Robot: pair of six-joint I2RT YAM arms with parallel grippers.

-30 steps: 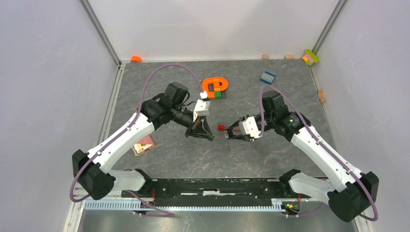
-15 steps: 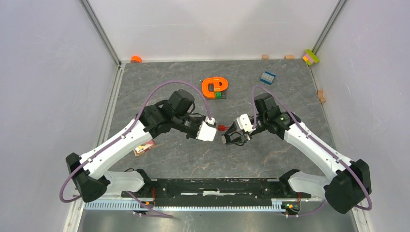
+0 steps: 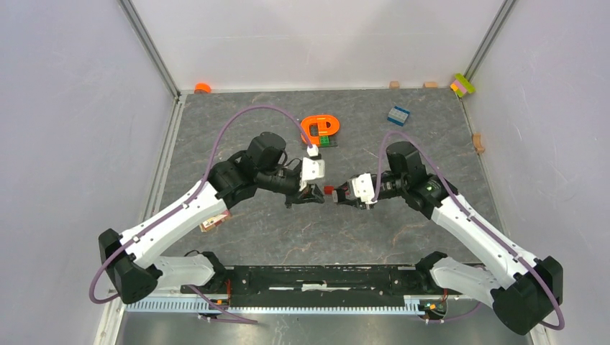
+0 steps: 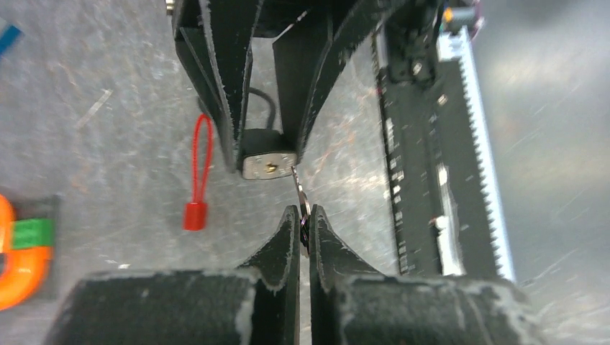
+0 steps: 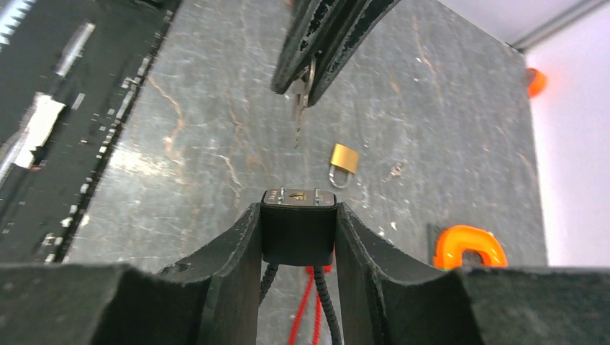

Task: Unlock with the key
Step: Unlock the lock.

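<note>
We see the two arms facing each other tip to tip above the middle of the table (image 3: pixel 360 237). Our left gripper (image 4: pixel 303 228) has its fingers pressed together on the head of a small silver key (image 4: pixel 301 198), whose blade points at the right gripper (image 5: pixel 298 215). That one pinches a black padlock (image 5: pixel 298 228) by its sides, its jaws set part-way apart around the body and the keyhole face turned towards the key. In the left wrist view the key's tip sits at the edge of that face, beside the keyhole rather than in it. We cannot tell whether it touches. A red loop (image 4: pixel 193 214) with a tag lies on the table below the padlock. A brass padlock (image 5: pixel 344 158) lies flat on the table beyond the key, and an orange piece (image 3: pixel 320 129) sits nearer the far edge.
</note>
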